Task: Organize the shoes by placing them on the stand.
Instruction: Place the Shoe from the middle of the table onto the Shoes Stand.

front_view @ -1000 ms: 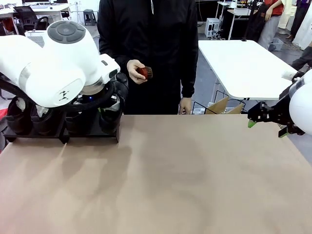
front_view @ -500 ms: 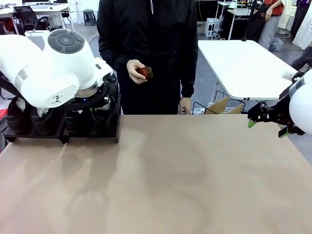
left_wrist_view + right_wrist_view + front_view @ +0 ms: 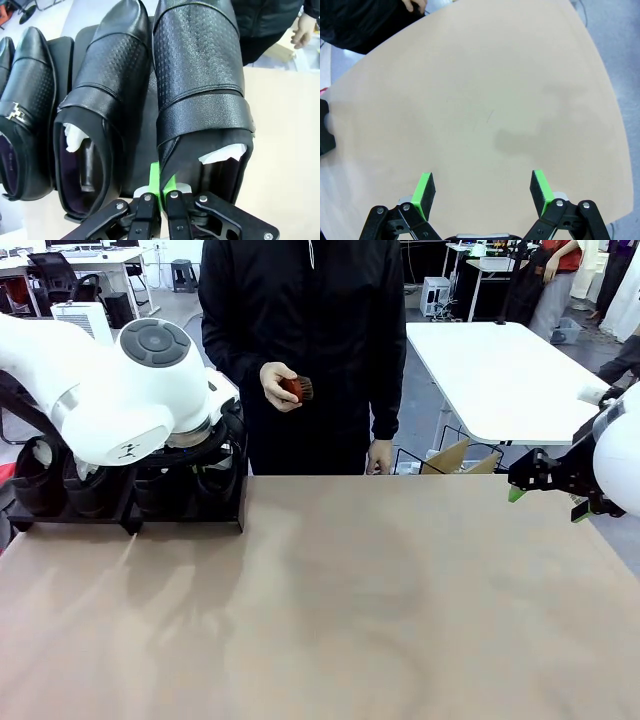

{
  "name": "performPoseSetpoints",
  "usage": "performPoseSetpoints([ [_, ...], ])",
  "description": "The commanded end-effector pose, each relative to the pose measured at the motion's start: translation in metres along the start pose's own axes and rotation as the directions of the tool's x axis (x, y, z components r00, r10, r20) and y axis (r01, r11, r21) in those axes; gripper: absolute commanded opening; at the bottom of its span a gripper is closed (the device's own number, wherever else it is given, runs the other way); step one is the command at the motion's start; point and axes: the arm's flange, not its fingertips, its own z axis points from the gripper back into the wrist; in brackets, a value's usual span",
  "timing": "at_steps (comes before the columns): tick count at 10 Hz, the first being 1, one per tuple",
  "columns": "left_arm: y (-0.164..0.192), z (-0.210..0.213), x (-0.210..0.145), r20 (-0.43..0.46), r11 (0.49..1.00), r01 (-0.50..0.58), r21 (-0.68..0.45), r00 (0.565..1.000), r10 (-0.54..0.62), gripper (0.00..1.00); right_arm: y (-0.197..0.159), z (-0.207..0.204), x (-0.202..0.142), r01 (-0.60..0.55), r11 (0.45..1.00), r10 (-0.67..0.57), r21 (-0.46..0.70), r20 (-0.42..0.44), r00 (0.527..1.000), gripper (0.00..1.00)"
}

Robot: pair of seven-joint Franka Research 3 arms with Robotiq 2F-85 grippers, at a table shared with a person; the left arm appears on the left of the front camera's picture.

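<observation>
Brown tabletop [image 3: 400, 620] runs matte and bare across the middle, with a person in a black jacket [image 3: 300, 340] at the far edge holding a small red-brown object [image 3: 293, 389]; I can't tell what it is. At far left the stand [image 3: 190, 518] sits on the table, a low matte-black platform whose raised front lip keeps the heels from sliding off the slope. All four shoes [image 3: 115, 100] rest on it side by side, toes pointing away from my wrist camera.

My left gripper [image 3: 157, 192] is pinching the heel rim of the end shoe [image 3: 200, 90], jaws pressed together with one green pad [image 3: 154, 175] against the leather collar. I judge that I hold it there to seat this last shoe squarely beside its neighbour before letting go. These two are glossy black with a pebbled, embossed vamp and a broad strap across the instep, white paper [image 3: 222, 152] stuffed inside. Another further along carries a metal buckle [image 3: 16, 111].

My right gripper [image 3: 483, 192] hangs over bare table, jaws spread wide, gripping nothing, parked out of the way.
</observation>
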Motion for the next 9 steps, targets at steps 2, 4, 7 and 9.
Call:
performPoseSetpoints([
  [2,-0.0048,-0.0071,0.0051,0.042,1.0,-0.018,0.003,0.999,0.018,0.0,-0.0024,0.0,0.0007,-0.016,1.0,0.016,0.002,0.001,1.0,1.0],
  [4,-0.0056,-0.0103,0.0057,0.029,1.0,-0.013,0.011,0.999,0.013,0.0,-0.0024,0.0,0.0007,-0.016,1.0,0.016,0.002,0.001,1.0,1.0],
  [7,-0.0033,-0.0083,0.004,0.031,0.997,-0.029,0.065,0.999,0.028,0.46,-0.0024,0.0,0.0007,-0.016,1.0,0.016,0.002,0.001,1.0,1.0],
  [9,-0.0035,-0.0044,0.0023,0.041,0.995,-0.037,0.091,0.999,0.033,0.85,-0.0024,0.0,0.0007,-0.016,1.0,0.016,0.002,0.001,1.0,1.0],
])
